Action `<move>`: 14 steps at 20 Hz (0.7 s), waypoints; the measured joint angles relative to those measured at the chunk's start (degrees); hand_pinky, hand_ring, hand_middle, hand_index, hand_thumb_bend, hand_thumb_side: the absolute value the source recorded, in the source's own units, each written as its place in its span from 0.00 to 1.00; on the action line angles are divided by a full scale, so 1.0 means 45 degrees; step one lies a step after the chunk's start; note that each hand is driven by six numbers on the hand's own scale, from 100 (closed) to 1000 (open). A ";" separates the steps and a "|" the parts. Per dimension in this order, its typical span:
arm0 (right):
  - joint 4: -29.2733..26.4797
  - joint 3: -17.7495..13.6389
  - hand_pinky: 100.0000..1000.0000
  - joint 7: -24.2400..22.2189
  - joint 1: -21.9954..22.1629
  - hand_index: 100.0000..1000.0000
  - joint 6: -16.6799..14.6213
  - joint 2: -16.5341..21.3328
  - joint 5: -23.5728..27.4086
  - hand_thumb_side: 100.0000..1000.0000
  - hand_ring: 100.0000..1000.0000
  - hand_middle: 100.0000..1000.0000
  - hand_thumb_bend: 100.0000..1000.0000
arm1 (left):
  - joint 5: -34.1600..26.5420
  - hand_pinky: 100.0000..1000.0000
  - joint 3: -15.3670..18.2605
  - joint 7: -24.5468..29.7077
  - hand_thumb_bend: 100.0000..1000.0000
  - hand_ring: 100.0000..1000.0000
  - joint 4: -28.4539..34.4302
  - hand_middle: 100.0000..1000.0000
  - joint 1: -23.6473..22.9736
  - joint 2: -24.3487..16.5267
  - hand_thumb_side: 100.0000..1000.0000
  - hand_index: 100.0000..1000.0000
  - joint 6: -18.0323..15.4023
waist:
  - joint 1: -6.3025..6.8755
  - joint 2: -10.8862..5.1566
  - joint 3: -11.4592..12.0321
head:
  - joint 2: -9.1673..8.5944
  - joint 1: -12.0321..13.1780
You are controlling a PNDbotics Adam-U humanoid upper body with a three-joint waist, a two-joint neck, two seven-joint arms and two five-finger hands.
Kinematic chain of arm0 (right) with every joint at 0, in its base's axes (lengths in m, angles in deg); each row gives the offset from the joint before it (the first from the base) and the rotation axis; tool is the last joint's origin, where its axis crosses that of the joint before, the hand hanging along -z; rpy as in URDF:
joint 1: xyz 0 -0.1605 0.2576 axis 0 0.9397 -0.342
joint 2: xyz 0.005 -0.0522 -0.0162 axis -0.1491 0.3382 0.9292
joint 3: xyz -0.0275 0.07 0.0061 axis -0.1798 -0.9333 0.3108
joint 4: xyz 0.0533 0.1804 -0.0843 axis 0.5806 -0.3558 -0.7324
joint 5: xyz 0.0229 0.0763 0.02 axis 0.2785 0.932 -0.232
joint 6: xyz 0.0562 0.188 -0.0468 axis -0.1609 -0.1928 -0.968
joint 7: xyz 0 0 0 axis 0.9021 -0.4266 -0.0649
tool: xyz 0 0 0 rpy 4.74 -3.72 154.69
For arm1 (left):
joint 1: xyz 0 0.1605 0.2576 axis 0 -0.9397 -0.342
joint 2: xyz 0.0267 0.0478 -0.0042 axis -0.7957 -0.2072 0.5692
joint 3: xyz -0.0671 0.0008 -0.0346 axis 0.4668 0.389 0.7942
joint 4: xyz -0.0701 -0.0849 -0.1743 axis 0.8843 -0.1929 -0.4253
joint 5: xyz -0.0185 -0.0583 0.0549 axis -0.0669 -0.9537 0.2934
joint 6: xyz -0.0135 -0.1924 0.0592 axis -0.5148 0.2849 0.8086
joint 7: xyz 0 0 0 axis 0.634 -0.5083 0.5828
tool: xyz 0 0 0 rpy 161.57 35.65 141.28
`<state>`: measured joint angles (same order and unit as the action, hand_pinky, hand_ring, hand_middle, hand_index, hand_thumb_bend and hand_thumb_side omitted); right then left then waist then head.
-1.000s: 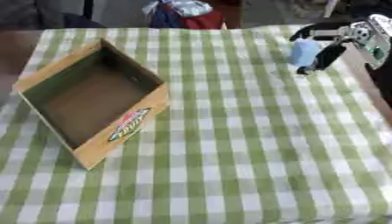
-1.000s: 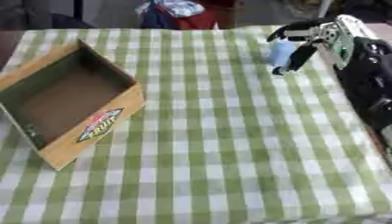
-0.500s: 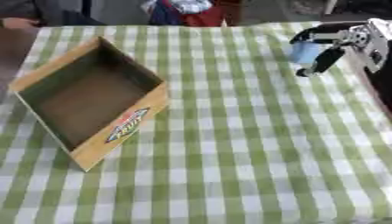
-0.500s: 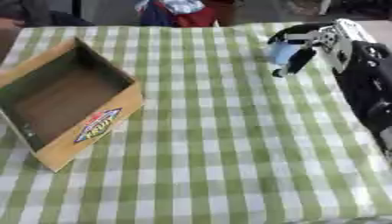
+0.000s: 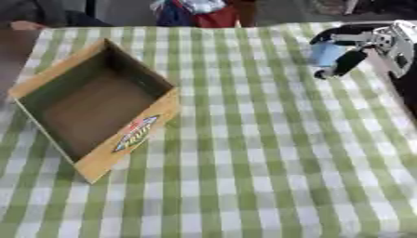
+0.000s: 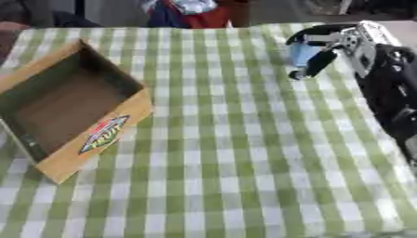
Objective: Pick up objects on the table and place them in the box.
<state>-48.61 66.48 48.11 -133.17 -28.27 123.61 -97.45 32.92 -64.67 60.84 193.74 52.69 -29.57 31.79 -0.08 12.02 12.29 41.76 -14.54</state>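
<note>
Box: we take the open cardboard box (image 5: pixel 90 109) as our landmark. It sits on the green-checked tablecloth (image 5: pixel 244 162), slightly turned, with a printed label on its near wall. We see nothing inside it.

Right hand: our right hand (image 6: pixel 338 44) is well to the right of the box and a little farther back, near the cloth's far right corner. Its fingers and thumb are open round a small pale blue object (image 5: pixel 327 52), which looks to be resting on the cloth rather than lifted off it, though we cannot be certain of that.

Blue object: it is between the open fingers, well apart from the box. We cannot make out what it is beyond its colour and its roughly blocky shape.

Left hand: it shows in neither view, so we say nothing of its fingers.

Step in hand: we judge that the pick-up is the step now under way and the carry to the box is still to come.

Next move: we need to close the fingers on the blue object, lift it and bring the hand leftward across the cloth until the blue object is above the box's open mouth and clear of its right wall, then lower it and let the fingers open.

Risk: the box's raised right wall lies between hand and opening, so a low approach could knock the box.
</note>
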 measured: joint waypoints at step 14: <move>-0.0075 -0.0098 0.94 0.0209 -0.0160 1.00 0.0119 0.0392 0.0295 0.21 1.00 1.00 0.27 | 0.0000 0.61 0.0000 0.0003 0.00 0.49 0.0000 0.56 0.0003 0.0000 0.61 0.73 -0.0001 | -0.0031 0.0089 0.0222 | -0.0114 -0.0056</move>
<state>-48.95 66.03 49.05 -133.89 -27.74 125.37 -96.13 32.92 -64.67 60.86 193.74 52.71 -29.57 31.78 -0.21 12.42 13.29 41.25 -14.79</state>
